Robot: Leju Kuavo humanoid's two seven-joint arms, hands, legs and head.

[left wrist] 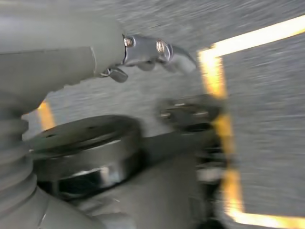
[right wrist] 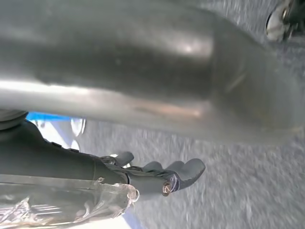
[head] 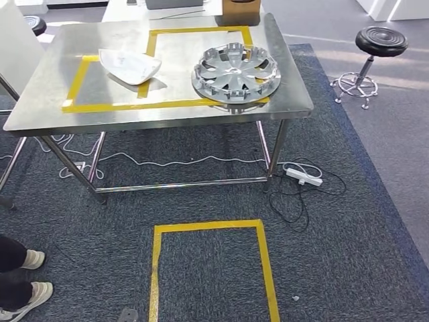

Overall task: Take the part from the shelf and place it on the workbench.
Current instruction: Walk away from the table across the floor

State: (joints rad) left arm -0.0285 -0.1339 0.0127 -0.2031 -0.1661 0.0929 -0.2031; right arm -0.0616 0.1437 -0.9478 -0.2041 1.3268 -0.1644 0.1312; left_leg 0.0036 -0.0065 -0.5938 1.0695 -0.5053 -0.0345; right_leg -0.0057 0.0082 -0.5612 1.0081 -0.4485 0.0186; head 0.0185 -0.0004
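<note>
A white curved part (head: 129, 65) lies on the steel workbench (head: 50, 111) inside a yellow tape outline, left of centre. A silver wheel cover (head: 236, 72) rests on the bench's right half, across the tape line. My left hand (left wrist: 154, 50) hangs over the carpet with its fingers stretched out and nothing in them; the picture is blurred. My right hand (right wrist: 158, 174) also hangs low, its dark fingers (right wrist: 187, 169) straight. Carpet shows between them and the broad grey part of my own body, and nothing lies between.
A yellow tape square (head: 212, 268) marks the dark carpet in front of the bench. A person's feet (head: 30, 275) stand at the lower left. A white power strip (head: 303, 176) and cables lie under the bench's right end. A black stool (head: 380, 43) stands at the right.
</note>
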